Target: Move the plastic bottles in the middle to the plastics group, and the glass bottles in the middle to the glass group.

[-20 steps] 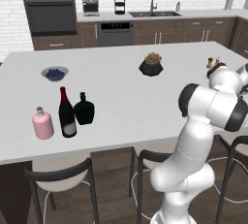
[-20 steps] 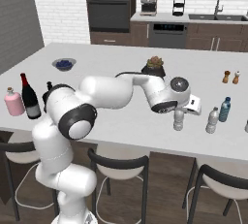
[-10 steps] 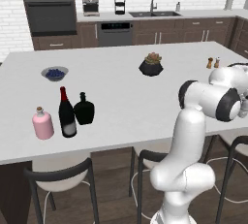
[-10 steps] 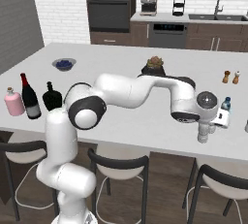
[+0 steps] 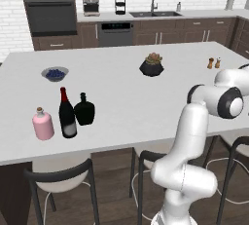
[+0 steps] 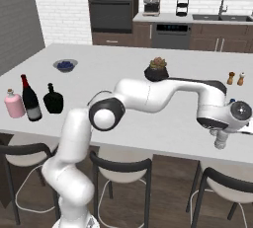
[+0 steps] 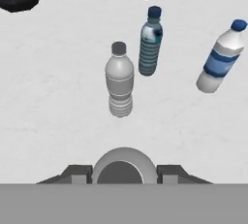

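Between gripper (image 7: 124,169) fingers: rounded grey cap, pinched; three bottles (image 7: 119,86) stand beyond.

Clear plastic bottle (image 7: 119,85) stands upright just beside the blue bottle (image 7: 149,43).

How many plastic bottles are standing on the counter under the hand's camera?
3: a clear one with a grey cap in the middle, a blue-tinted one just behind it, and a white one with a blue label off to the right.
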Controlling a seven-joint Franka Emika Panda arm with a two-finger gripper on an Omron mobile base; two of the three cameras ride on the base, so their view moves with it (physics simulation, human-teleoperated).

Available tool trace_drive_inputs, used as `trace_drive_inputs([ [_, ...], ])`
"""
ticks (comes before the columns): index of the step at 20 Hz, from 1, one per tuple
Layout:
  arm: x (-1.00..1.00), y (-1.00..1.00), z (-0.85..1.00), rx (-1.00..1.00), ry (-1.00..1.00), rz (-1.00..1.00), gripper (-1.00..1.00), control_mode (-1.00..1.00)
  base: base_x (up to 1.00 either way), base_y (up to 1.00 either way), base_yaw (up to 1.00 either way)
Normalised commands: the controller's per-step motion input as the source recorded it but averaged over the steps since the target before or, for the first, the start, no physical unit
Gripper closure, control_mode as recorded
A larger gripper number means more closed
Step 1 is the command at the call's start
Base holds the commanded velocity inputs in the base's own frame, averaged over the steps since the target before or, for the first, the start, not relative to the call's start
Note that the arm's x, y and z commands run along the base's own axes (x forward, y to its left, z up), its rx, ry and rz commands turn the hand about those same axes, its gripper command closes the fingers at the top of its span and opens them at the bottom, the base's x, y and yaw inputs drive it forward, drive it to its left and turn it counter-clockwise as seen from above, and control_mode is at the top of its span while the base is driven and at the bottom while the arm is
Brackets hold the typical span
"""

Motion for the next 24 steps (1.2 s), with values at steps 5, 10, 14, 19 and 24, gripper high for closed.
trace_drive_inputs([
  [5, 0.07, 0.0, 0.0, 0.0, 0.0, 0.23, 1.0, -1.0, 0.0, 0.0, 0.0],
  [10, 0.17, 0.0, 0.0, 0.0, 0.0, 0.19, 1.0, -1.0, 0.0, 0.0, 0.0],
  [14, 0.15, -0.05, -0.08, 0.0, 0.0, 0.16, 1.0, -1.0, 0.0, 0.0, 0.0],
  [19, 0.1, -0.08, -0.03, 0.0, 0.0, 0.15, 1.0, -1.0, 0.0, 0.0, 0.0],
  [24, 0.19, -0.02, -0.08, 0.0, -0.01, 0.14, 1.0, -1.0, 0.0, 0.0, 0.0],
])
